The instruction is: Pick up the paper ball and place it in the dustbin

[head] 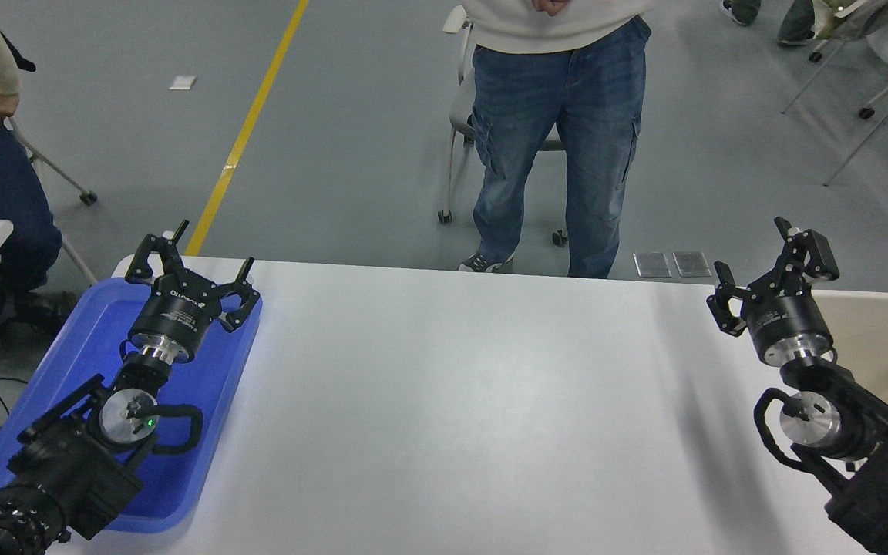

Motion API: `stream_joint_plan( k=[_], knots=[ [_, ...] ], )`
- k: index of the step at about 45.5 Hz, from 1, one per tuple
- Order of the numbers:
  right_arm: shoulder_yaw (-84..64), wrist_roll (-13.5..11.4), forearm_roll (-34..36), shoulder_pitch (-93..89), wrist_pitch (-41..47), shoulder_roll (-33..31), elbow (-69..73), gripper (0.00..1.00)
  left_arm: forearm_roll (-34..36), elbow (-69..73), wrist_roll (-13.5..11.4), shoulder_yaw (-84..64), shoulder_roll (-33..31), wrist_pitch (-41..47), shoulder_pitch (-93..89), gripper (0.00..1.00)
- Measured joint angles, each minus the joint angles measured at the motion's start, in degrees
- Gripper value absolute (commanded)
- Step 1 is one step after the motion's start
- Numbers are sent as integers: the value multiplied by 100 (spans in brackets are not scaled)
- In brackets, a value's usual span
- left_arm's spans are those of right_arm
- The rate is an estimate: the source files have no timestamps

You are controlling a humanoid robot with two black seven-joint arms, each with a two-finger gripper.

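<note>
Right end effector [770,266] hangs released at the frame's right, beside the dustbin [887,339]; left end effector [191,270] sits released over the blue tray [82,347], lower left.

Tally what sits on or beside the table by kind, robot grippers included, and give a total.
Grippers: 2, left gripper, right gripper, both open
Blue tray: 1
Dustbin: 1
Paper ball: 0 in view
Total: 4

The table [452,401] looks smooth, matt white. The blue tray [220,370] is glossy plastic. The dustbin [887,339] is matt beige plastic. A person's jeans [560,146] are denim cloth.
</note>
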Motion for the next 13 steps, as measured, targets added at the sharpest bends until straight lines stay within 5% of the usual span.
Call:
stream_joint_plan(
  k=[13],
  knots=[
    [-13,173,57,-251,21,133,3,100,-1,0,0,0,0,0,0,100]
  ],
)
